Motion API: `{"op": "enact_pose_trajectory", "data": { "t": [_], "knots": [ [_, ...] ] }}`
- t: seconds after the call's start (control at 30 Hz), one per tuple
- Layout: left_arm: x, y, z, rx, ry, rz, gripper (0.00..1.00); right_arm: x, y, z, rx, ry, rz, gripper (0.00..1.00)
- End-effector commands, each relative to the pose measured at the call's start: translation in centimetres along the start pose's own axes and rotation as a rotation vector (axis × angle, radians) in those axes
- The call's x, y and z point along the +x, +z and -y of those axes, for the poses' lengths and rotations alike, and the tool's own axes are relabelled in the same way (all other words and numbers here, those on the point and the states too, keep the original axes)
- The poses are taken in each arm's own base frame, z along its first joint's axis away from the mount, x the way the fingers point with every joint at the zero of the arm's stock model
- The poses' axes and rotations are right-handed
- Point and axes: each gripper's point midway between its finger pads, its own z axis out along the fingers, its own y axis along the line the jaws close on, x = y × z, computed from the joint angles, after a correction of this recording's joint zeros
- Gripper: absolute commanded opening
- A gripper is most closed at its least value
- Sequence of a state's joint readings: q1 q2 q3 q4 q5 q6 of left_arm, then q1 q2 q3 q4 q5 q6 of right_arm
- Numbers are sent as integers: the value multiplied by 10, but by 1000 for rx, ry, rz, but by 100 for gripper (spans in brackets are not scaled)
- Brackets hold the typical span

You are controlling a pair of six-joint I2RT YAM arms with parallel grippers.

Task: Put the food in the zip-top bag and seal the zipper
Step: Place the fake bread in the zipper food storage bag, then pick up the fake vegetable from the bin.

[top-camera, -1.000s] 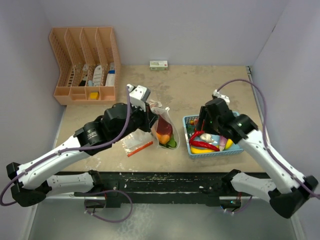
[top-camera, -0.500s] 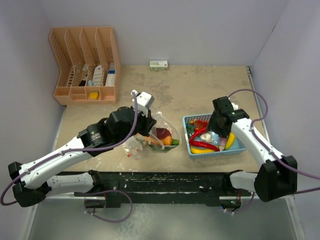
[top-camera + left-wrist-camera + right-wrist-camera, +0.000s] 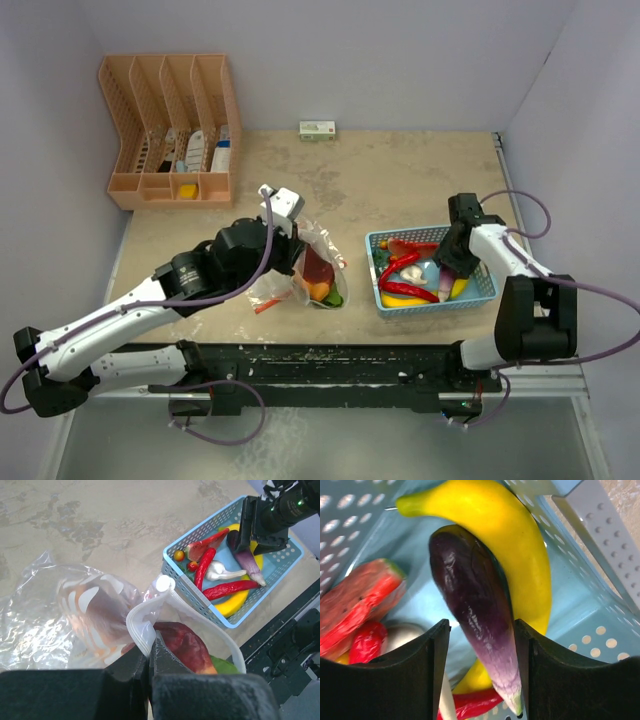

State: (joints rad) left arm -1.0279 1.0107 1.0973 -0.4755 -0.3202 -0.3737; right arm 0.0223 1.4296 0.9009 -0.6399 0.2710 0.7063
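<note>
While some food (image 3: 182, 642) is already lodged in the zip-top bag (image 3: 318, 262), pinched shut-fingered by the left pincer (image 3: 150, 655) at mid-frame, more is left in the blue basket (image 3: 486, 285) at frame right, where a purple aubergine (image 3: 470, 580) is straddled by the part-open right pincer (image 3: 481, 630), and nothing is sealed.

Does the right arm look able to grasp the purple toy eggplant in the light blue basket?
Probably yes: the right gripper, jaws open, straddles the purple toy eggplant; nothing covers it.
</note>
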Motion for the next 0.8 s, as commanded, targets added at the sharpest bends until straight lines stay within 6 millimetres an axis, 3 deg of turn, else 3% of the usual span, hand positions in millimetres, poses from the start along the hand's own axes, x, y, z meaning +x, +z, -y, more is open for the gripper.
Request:
{"op": "enact_pose_trajectory", "data": {
  "t": [0.0,0.27,0.33,0.43,0.6,0.77],
  "knots": [
    [-27,-6,-2,-5,-9,109,0,0,13,6,26,-24,2,57],
    [-21,0,-2,-6,-4,95,0,-4,27,5,38,-44,-2,53],
    [-21,1,-2,-6,-3,92,0,-4,28,4,34,-47,-5,33],
    [-22,0,-2,-5,-4,92,0,-5,24,4,20,-45,6,24],
    [-22,-1,-1,-2,-15,93,0,-15,2,2,-30,-24,60,7],
    [-21,2,-1,-9,-16,83,0,-40,-40,8,-62,-6,187,5]
  ]
}}
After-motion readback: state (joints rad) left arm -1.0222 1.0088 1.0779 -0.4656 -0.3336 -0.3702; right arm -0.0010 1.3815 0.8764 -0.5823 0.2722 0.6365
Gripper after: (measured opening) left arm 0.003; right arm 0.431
